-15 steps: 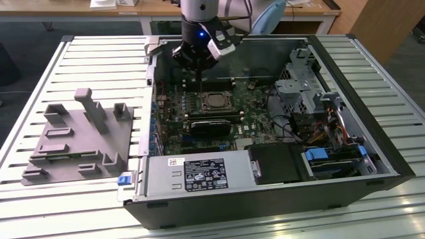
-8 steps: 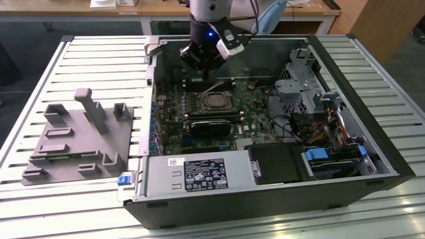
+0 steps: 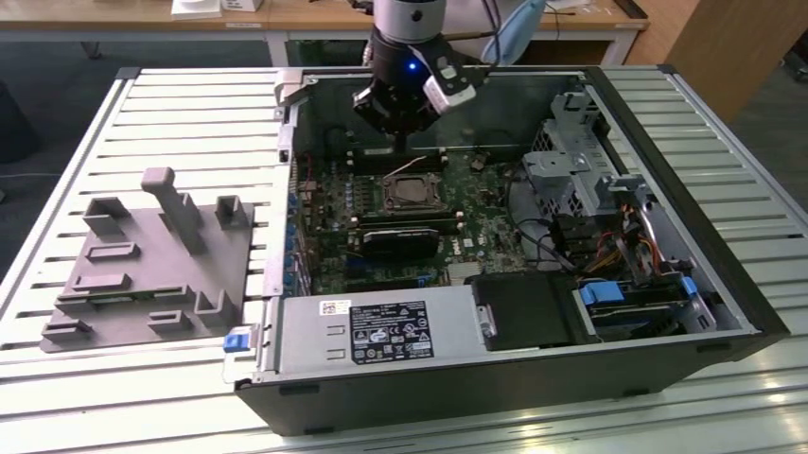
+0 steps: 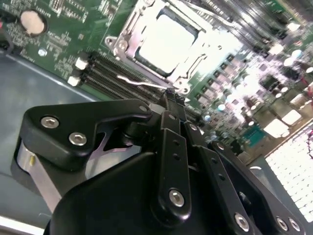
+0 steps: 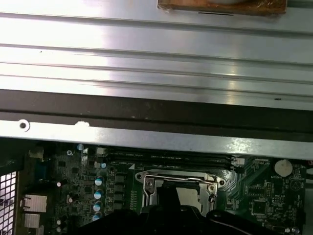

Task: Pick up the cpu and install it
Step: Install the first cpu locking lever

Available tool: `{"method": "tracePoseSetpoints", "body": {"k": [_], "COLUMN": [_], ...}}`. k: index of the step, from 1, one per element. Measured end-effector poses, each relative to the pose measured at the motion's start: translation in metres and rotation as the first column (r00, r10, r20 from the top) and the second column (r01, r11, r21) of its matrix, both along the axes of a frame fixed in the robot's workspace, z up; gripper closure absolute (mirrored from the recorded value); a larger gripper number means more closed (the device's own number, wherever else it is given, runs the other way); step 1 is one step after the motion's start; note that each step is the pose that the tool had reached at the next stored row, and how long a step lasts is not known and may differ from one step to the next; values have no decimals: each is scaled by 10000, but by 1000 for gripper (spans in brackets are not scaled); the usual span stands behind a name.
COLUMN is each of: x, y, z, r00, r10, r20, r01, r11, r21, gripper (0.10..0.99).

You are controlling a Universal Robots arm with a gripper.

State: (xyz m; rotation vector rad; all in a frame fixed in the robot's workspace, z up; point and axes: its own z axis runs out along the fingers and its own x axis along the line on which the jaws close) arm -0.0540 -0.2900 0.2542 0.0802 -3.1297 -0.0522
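On the slatted table, exterior view:
Power supply (image 3: 378, 331): silver box with label, front corner of the open computer case (image 3: 707, 284).
Grey tray (image 3: 146, 270): on the table (image 3: 76, 142) toward the exterior view's left, beside the case, well apart from the gripper.
Black card (image 3: 404, 238): flat on the motherboard (image 3: 335, 203), just nearer than the socket.
Cpu (image 3: 407, 194): seated in the metal-framed socket (image 3: 407, 182); pale square top in the second wrist view (image 4: 166, 41).
Gripper (image 3: 400, 142): above the socket's far edge, fingers together, holding nothing; tips near the socket frame (image 4: 168, 95).
Background: wooden desk (image 3: 328, 17).
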Motion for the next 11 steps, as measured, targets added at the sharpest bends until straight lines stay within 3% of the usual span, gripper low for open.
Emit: {"method": "tracePoseSetpoints", "body": {"k": [3, 11], "x": [6, 53], "y": [0, 1], "z": [-13, -77], "r00": [10000, 10000], "r10": [0, 0], "r20": [3, 2], "r01": [0, 0], "r11": [9992, 9992], "r21": [392, 401], "gripper": [980, 980]}}
